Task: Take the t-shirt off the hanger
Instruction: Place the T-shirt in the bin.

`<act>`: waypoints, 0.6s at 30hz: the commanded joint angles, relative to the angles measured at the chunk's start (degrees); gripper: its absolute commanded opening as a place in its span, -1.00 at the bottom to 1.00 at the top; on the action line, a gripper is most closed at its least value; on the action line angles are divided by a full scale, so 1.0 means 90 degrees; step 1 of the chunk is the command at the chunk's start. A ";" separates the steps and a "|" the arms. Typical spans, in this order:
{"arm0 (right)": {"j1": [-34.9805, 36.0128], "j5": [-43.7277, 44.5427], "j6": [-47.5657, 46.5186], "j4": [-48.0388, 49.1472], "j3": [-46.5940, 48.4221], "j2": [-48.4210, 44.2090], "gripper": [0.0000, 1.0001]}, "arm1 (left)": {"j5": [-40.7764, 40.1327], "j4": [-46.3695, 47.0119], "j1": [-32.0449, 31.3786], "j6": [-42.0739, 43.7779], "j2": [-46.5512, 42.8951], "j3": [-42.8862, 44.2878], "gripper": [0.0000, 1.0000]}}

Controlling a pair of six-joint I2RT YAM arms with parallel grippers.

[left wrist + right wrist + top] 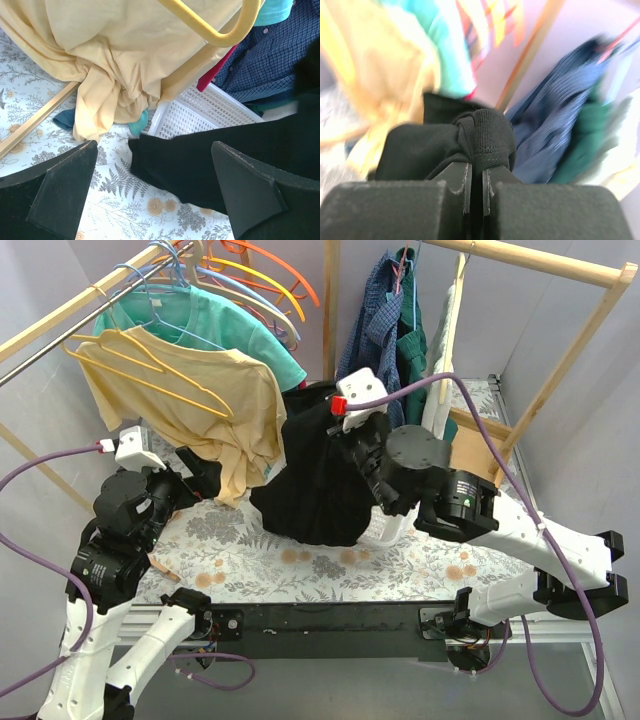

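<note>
And the right gripper [476, 172] pinches a bunched fold of the black t-shirt [318, 490], sagging soft and light onto the table [400, 565], likely best gripped at a thick seam, while the left gripper [155, 185] gapes wide, empty.

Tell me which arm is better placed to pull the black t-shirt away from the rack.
The right arm. The right gripper is shut on a bunched fold of the black t-shirt, which hangs from it. The left gripper is open and empty, low beside the yellow t-shirt.
</note>
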 commanded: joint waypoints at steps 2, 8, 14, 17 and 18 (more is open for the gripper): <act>-0.0015 0.0743 -0.2916 0.4228 -0.0027 -0.0287 -0.97 | 0.0094 0.0144 0.0000 -0.0017 -0.0012 -0.0098 0.96; -0.0190 0.0343 -0.3689 0.4440 0.1141 0.0308 -0.97 | 0.0056 0.0212 0.0009 -0.0027 -0.0012 -0.0225 0.96; -0.0639 0.0070 -0.3545 0.4011 0.1506 0.0700 -0.97 | 0.0134 0.0300 0.0000 -0.0056 0.0037 -0.0245 0.96; -0.0971 -0.0116 -0.3115 0.3796 0.1126 0.0622 -0.97 | 0.0163 0.0300 0.0009 -0.0027 0.0047 -0.0235 0.96; -0.1136 -0.0146 -0.3008 0.3757 0.0874 0.0573 -0.97 | 0.0153 0.0281 0.0009 -0.0017 0.0057 -0.0206 0.96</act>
